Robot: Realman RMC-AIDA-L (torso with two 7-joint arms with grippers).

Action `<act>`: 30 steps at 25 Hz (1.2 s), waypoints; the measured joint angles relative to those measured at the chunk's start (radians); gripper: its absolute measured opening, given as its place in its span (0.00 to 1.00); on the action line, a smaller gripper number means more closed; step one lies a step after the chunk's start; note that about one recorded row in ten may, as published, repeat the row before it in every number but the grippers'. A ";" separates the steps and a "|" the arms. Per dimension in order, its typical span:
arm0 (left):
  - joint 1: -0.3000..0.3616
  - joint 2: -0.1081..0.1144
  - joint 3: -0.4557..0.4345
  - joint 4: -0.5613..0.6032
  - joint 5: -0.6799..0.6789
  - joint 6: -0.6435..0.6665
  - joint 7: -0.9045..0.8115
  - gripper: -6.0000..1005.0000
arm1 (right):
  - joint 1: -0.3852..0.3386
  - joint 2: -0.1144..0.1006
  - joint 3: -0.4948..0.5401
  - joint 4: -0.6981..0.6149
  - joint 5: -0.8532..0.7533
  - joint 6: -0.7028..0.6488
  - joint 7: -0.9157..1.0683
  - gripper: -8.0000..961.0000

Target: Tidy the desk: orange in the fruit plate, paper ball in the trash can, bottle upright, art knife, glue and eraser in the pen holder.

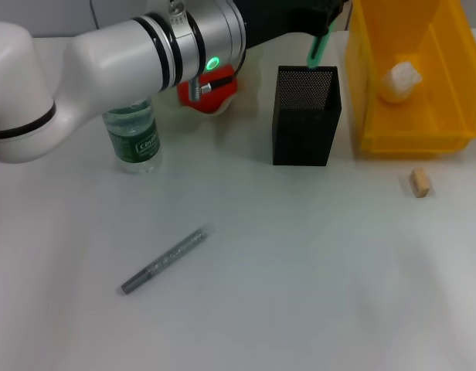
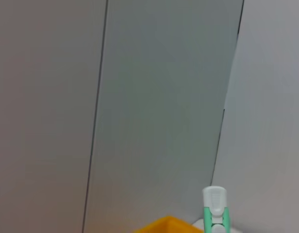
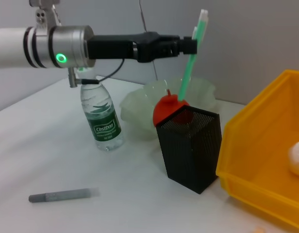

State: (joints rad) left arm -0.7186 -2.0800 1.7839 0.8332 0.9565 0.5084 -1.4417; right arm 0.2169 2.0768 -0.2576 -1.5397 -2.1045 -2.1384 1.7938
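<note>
Left gripper (image 3: 191,44): clenched on the knife, high above the holder; its black body reaches in from the arm at 9 o'clock in the right wrist view.
Knife (image 3: 190,68): green with a white cap end up, tilted, lower end dipping toward the holder's mouth; whether it is already inside I cannot tell. In the left wrist view its white tip (image 2: 214,200) pokes up in front of the wall.
Holder (image 1: 304,114): black mesh box, upright, in the far middle of the table, at 3 o'clock from the bottle and just beside the bin.
Left arm (image 1: 107,54): white links with a silver wrist ring and a green light, crossing the head view from 9 o'clock to 12.
Orange (image 1: 209,90): red-orange, partly hidden behind the wrist, sitting in the pale plate (image 3: 140,104) behind the holder.
Bottle (image 1: 134,137): upright, green label, at 9 o'clock from the holder.
Bin (image 1: 408,93): yellow, at 3 o'clock from the holder, with the paper ball (image 1: 400,80) inside.
Eraser (image 1: 419,182): tan block on the table, at 6 o'clock from the bin.
Glue (image 1: 164,261): grey stick lying flat, at 7 o'clock from the holder, well apart from it.
Table (image 1: 300,270): plain white, matte.
Room: grey wall panels (image 2: 154,97) with thin dark seams behind the table.
Right gripper: not in view.
</note>
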 joint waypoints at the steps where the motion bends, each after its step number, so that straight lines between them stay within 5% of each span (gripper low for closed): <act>1: -0.006 0.000 0.002 -0.012 -0.002 -0.001 0.001 0.29 | 0.002 0.000 0.000 0.000 0.000 0.000 0.001 0.79; 18: -0.008 0.000 0.035 -0.043 -0.011 -0.034 0.032 0.32 | 0.049 -0.002 -0.002 -0.001 -0.008 0.000 0.013 0.79; 30: 0.035 0.005 0.004 0.004 -0.010 0.061 0.035 0.66 | 0.083 -0.002 -0.022 -0.050 -0.011 0.004 0.101 0.78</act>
State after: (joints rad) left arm -0.6835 -2.0747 1.7876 0.8370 0.9461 0.5698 -1.4068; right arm 0.2996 2.0744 -0.2794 -1.5893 -2.1153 -2.1345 1.8948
